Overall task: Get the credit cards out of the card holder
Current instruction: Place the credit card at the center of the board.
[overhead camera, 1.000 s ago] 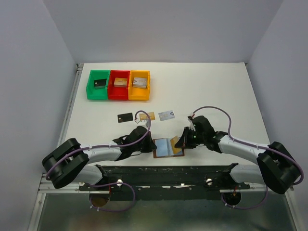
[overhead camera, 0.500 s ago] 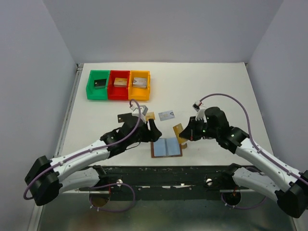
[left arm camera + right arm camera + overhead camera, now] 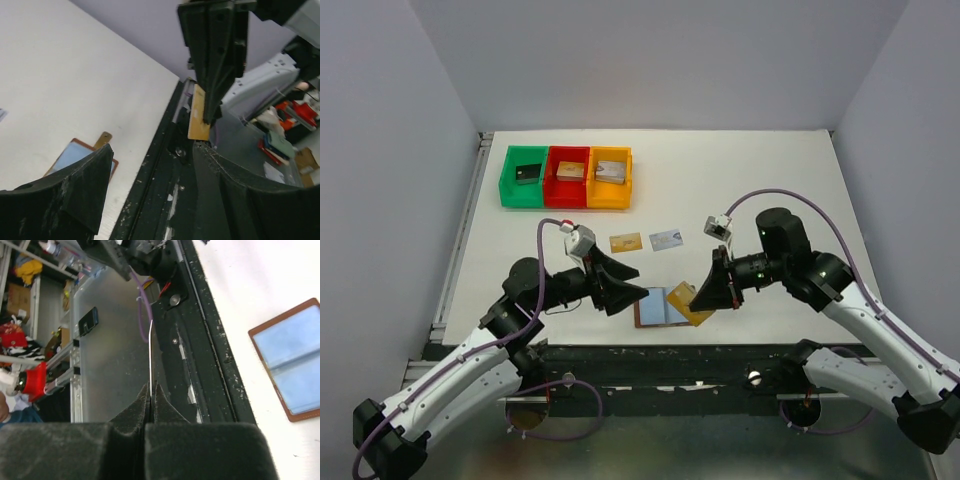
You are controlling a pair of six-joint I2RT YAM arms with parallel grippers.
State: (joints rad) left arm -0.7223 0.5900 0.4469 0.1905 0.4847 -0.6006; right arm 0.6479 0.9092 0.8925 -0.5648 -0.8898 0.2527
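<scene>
Cards (image 3: 626, 241): two flat, one in tool (image 3: 704, 297)

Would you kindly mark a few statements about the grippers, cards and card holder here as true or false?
1. The right gripper is shut on a gold card. True.
2. The left gripper grips the card holder. False: it is open and holds nothing.
3. The card holder lies open on the table. True.
4. The silvery card sits in the card holder. False: it lies on the table beside a second gold card.
</scene>
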